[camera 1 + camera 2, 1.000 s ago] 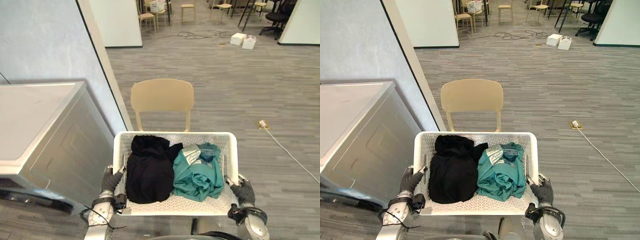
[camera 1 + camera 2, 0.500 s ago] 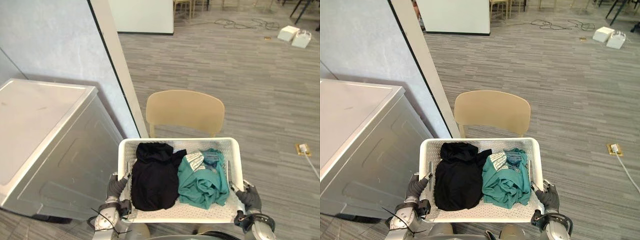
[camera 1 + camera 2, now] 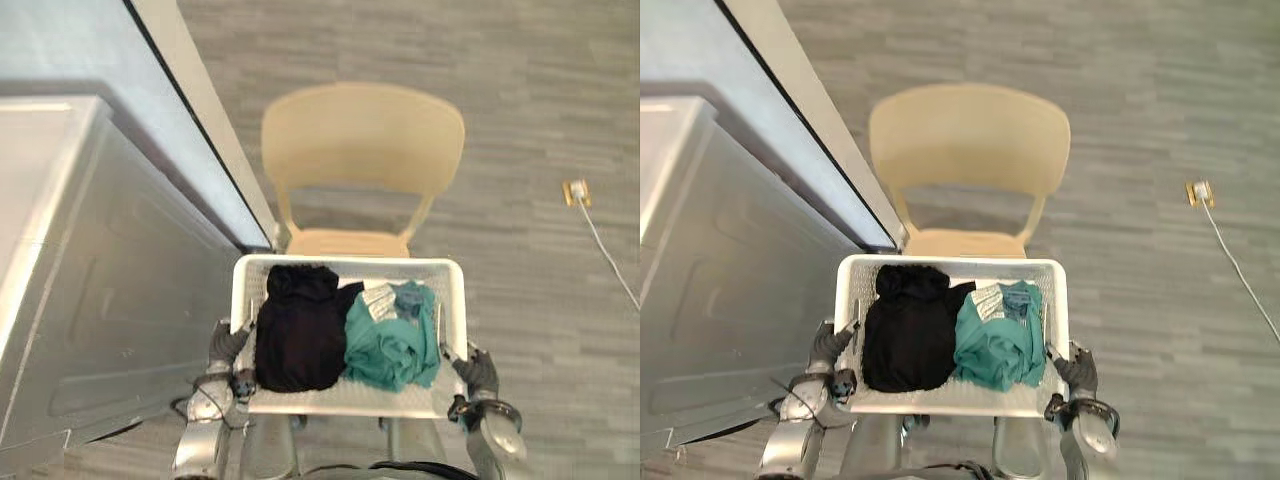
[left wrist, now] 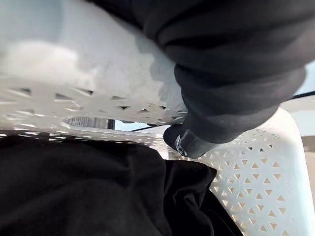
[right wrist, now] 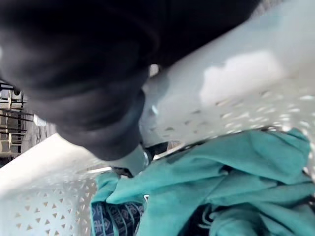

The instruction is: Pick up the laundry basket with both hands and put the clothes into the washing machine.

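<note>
I hold a white perforated laundry basket (image 3: 345, 263) level in front of me, just above the seat of a beige chair (image 3: 362, 140). A black garment (image 3: 297, 330) fills its left half and a teal garment (image 3: 392, 342) its right half. My left hand (image 3: 226, 345) grips the left rim, thumb hooked over the edge by the black garment (image 4: 74, 189). On the right rim my right hand (image 3: 476, 368) grips beside the teal cloth (image 5: 226, 182). The silver-grey washing machine (image 3: 110, 290) stands close on my left, its door out of sight.
A pale wall with a dark edge strip (image 3: 190, 120) runs between the washer and the chair. On the grey plank floor to the right lies a floor socket (image 3: 575, 190) with a white cable. Open floor spreads right of the chair.
The whole picture has shifted: the camera now looks more steeply down, with the chair and washer nearer. Both hands keep the same grip on the basket, clothes unchanged.
</note>
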Tool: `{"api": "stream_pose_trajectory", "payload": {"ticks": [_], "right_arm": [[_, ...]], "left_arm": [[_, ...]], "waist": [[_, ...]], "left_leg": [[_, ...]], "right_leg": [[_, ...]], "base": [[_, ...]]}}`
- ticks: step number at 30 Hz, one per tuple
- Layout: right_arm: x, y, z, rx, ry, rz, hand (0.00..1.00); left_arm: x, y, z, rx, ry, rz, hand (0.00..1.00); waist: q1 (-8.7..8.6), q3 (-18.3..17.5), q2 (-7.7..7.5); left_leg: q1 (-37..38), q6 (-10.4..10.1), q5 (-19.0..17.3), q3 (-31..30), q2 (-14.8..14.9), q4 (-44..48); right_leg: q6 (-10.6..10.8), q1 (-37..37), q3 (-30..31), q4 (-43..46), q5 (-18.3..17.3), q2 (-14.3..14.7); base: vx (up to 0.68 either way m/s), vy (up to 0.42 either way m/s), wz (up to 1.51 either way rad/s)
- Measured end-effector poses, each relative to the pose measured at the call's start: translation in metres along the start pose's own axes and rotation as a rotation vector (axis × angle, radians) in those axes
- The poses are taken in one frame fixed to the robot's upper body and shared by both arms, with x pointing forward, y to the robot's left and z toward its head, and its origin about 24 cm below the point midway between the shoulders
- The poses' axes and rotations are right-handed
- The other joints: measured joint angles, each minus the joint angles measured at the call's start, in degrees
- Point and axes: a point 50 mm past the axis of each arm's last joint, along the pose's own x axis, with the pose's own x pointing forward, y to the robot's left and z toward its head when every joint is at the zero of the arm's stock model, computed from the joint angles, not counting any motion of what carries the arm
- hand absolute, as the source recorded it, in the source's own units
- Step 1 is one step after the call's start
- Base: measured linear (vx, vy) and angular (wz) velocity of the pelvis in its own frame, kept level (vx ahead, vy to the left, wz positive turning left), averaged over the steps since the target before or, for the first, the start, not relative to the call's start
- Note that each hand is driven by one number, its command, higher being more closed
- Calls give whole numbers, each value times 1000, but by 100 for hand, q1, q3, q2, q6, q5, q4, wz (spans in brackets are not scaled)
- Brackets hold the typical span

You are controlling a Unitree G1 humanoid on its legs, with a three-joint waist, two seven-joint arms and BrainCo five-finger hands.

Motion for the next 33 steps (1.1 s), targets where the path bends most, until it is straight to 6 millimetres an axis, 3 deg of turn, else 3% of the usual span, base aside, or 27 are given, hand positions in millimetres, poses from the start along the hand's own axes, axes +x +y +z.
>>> {"api": "stream_pose_trajectory", "payload": {"ticks": [4,6,12,13,15,16,21,27,33], "right_arm": [[16,10,25,18,-94,-10,100],[19,14,36,31,-137,-19,100],[32,26,79,66,-314,-39,100],[31,27,82,69,-327,-37,100],[28,28,88,76,-357,-33,100],[28,29,89,77,-360,-34,0],[28,27,90,99,-368,-52,0],[27,22,93,109,-387,-78,0],[27,19,94,110,-393,-88,0]], "left_arm": [[21,-7,31,1,-102,-1,100],[28,-10,43,-3,-139,5,100],[52,-19,94,-26,-286,20,100],[53,-19,97,-30,-295,22,0],[55,-20,104,-35,-312,40,0],[55,-20,105,-31,-315,50,0],[56,-23,108,-54,-306,106,0],[57,-8,104,-125,-269,223,0],[60,1,116,-91,-318,213,0]], "waist": [[-78,425,-5],[-75,472,-11],[48,709,-5],[66,729,-2],[82,757,4],[83,774,1],[243,810,-10],[240,810,-10],[259,810,-10]], "left_leg": [[-458,32,-10,25,108,251],[-650,33,-9,9,114,305],[-1148,78,33,-208,195,470],[-1170,76,34,-223,196,469],[-1303,76,35,-285,192,499],[-1322,76,34,-302,193,511],[-1434,74,35,-373,193,554],[-1461,67,37,-388,181,576],[-1464,60,32,-336,199,652]], "right_leg": [[2,-402,58,30,175,61],[1,-583,55,90,180,55],[-20,-899,-130,191,209,52],[-20,-912,-144,191,209,51],[-20,-967,-240,191,209,30],[-21,-965,-266,193,208,24],[-45,-1000,-371,216,192,6],[-72,-1014,-420,284,172,-28],[-79,-1014,-404,334,168,-39]], "base": [[-120,16,-12],[-67,-5,3],[4,-17,13],[21,-16,11],[38,-6,16],[46,7,15],[29,0,9],[-1,-4,3],[-12,0,-1]]}}
